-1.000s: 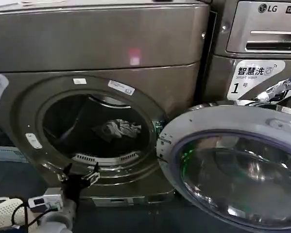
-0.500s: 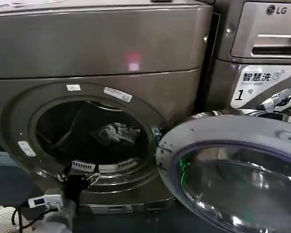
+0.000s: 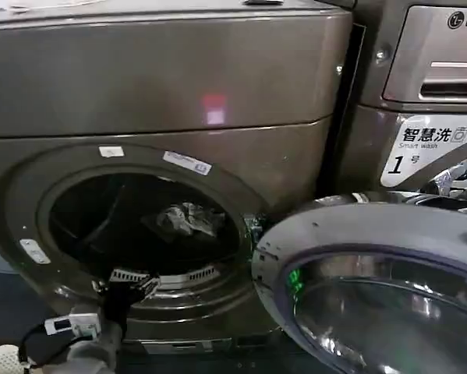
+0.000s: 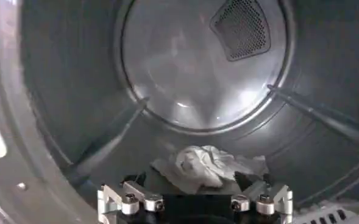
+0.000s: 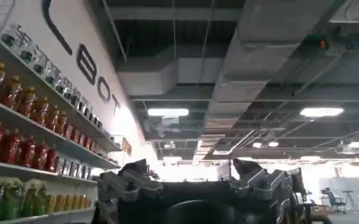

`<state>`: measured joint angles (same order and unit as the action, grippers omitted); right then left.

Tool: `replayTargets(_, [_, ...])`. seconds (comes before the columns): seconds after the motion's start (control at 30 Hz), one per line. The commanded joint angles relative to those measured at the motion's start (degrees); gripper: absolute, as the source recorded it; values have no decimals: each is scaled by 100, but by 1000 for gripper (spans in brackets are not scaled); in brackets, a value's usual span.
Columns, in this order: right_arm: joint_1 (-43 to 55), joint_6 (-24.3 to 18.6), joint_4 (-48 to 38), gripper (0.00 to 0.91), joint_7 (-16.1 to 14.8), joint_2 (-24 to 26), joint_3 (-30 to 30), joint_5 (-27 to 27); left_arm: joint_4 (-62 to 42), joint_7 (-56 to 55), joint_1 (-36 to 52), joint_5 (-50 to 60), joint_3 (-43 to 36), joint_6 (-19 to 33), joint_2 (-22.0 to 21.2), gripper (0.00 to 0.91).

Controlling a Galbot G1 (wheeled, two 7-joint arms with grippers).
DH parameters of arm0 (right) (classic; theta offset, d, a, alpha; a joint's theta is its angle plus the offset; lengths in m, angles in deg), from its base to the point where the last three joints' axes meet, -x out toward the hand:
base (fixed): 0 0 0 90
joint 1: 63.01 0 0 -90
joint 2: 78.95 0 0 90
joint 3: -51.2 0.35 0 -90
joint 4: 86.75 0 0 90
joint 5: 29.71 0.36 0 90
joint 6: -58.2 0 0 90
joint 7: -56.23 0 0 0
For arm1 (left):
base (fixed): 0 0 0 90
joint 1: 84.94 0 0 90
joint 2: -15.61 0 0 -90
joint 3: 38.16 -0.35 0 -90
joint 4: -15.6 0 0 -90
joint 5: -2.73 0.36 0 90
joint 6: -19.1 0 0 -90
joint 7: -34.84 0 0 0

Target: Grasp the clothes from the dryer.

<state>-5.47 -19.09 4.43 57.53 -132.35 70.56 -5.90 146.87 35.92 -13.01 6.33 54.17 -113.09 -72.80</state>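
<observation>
The left hand [image 3: 129, 282], fingers spread wide, sits at the dryer [image 3: 163, 86] porthole's lower rim, with the clothes [image 4: 206, 165] lying just beyond it on the drum floor.

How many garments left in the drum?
1 bunch: the clothes lie on the floor of the dryer drum, just beyond the open left gripper. Others could be hidden.

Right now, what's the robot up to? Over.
Left gripper open at dryer mouth. Clothes loose on drum floor, untouched. Right gripper open, aimed at the ceiling. Path clear.
</observation>
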Motion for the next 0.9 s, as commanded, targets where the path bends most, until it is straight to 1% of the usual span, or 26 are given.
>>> replayTargets(0.03, [-2,-94,1,907,-6,-41,5,11,-1025,-39,1018,-160,-26,237,28,907])
replayTargets(0.1, [1,-105,5,907,-7,-46,-6,12,-1289,-69,1223,-159,-39,361,38,907])
replayTargets(0.17, [-5,-118,6,907,-6,-48,-10,12,-1527,-110,1499,-144,-28,604,29,907])
replayTargets(0.2, [-11,-126,-2,907,-7,-45,-9,12,-1696,-109,1582,-111,-34,761,36,907])
replayTargets(0.23, [-15,-125,0,907,-7,-42,-7,13,-1850,-119,1702,32,-52,1048,38,907])
replayTargets(0.4, [-6,-114,36,907,-9,-16,-18,17,-2680,-71,2178,69,-107,1468,44,907])
replayTargets(0.43, [-7,-115,36,907,-8,-8,-23,18,-2948,-75,2345,136,-103,1717,43,907])
replayTargets(0.5, [-18,-117,36,907,-9,1,-21,17,-3303,-51,2610,121,-103,1960,60,907])
replayTargets(0.73, [-29,-127,52,907,-29,-5,-57,13,-4404,89,3529,222,-59,2195,61,907])
replayTargets(0.9, [-3,-122,98,907,-24,-9,-105,8,-5099,177,3911,215,-34,2280,33,907])
